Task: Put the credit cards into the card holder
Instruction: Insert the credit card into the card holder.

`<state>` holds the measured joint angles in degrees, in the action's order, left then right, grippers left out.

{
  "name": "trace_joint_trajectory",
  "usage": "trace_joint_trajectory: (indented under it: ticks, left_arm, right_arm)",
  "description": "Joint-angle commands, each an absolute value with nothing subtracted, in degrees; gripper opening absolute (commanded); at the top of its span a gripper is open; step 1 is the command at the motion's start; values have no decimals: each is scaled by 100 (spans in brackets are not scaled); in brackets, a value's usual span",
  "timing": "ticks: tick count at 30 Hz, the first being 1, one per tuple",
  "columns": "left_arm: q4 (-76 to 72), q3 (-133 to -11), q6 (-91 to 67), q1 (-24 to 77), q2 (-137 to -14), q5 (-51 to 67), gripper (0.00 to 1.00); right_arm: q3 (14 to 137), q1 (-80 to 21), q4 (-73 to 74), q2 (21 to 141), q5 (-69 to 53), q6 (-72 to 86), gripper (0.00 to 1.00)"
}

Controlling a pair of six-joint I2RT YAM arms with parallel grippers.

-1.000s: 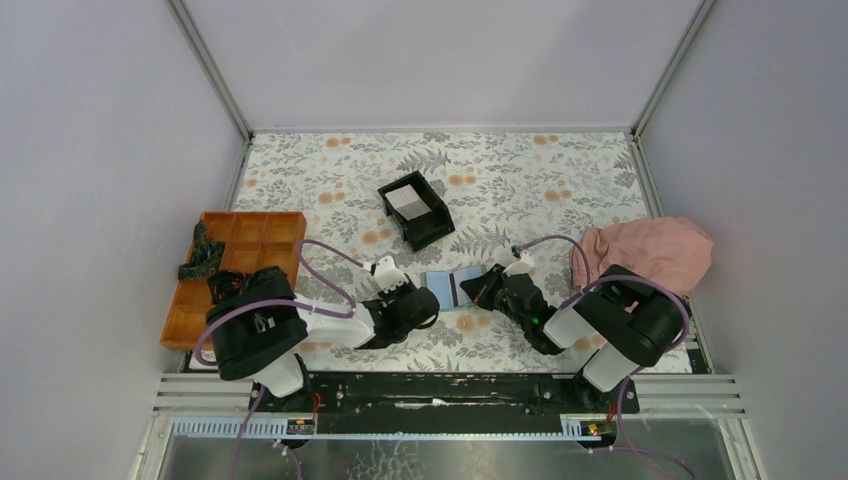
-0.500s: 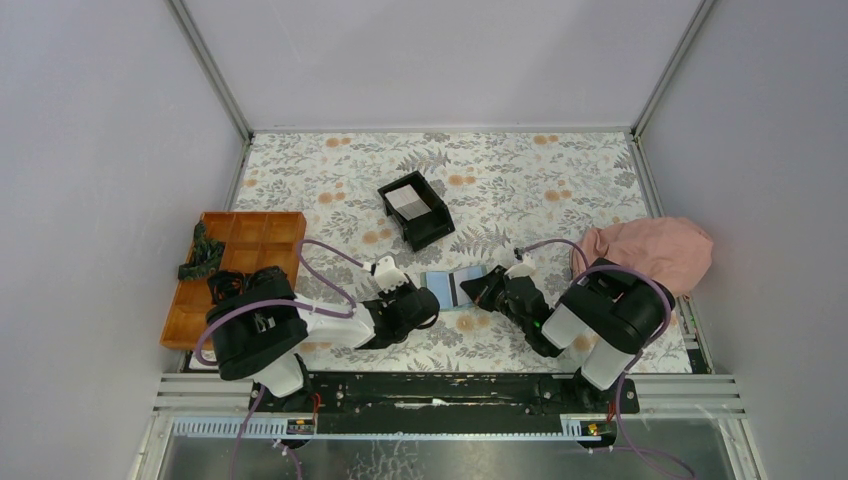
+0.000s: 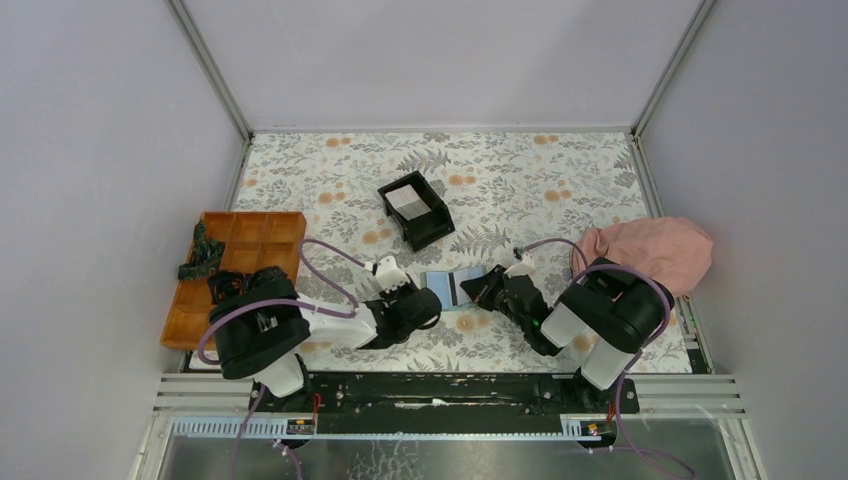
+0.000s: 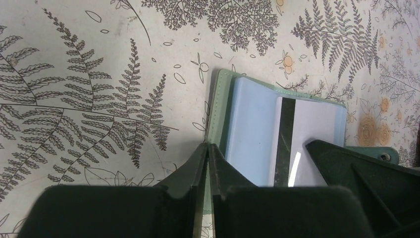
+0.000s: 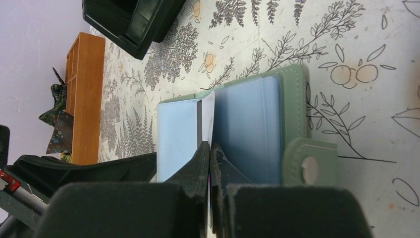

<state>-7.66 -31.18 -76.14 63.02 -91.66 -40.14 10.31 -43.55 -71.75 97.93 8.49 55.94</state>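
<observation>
Risk lies mostly with the card (image 4: 307, 134). The right pincer (image 5: 209, 148) is clamped shut on its near edge, and the card lies across the pale blue inside face of the holder (image 5: 257, 119). I cannot tell whether its far edge is under a pocket lip. If the push goes in skewed, a corner would likely catch the lip, and the card would bow or ride over the top. A hard push could also drag the holder along. The holder lies open on the surface (image 3: 540, 180) between the two arms. Only the left pincer (image 4: 208, 148) anchors it, closed thinly on the green edge, and that narrow hold could slip. Several more cards wait in the box (image 3: 440, 228) farther back.

Compared with a second ago, the right arm's elbow has swung leftward and its pincer has crept slightly downward. The left arm, holder and box look unmoved.
</observation>
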Motion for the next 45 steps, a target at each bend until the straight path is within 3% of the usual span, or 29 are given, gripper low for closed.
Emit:
trace_joint_trajectory:
  ticks: [1, 8, 20, 28, 32, 45]
  left_arm:
    - [409, -2869, -7410, 6391, -9809, -2869, 12]
    - [400, -2880, -7392, 6392, -9836, -2874, 12]
    - [316, -2873, -7359, 6396, -9876, -2861, 12]
    - [193, -2877, -7324, 6395, -9971, -2822, 12]
    - [140, -2890, -7313, 6393, -9997, -2810, 12]
    - [-93, -2756, -7292, 6396, -9916, -2757, 11]
  right_arm:
    - [1184, -4394, -5987, 9852, 844, 5249, 3]
    - [1371, -4536, -5490, 9735, 922, 5061, 16]
    - [1549, -4781, -5056, 9634, 877, 4817, 22]
    - [1771, -5019, -4380, 9156, 983, 4536, 35]
    - [1853, -5081, -4070, 8948, 1020, 4413, 47]
    - [2432, -5267, -3401, 9203, 1071, 4302, 53]
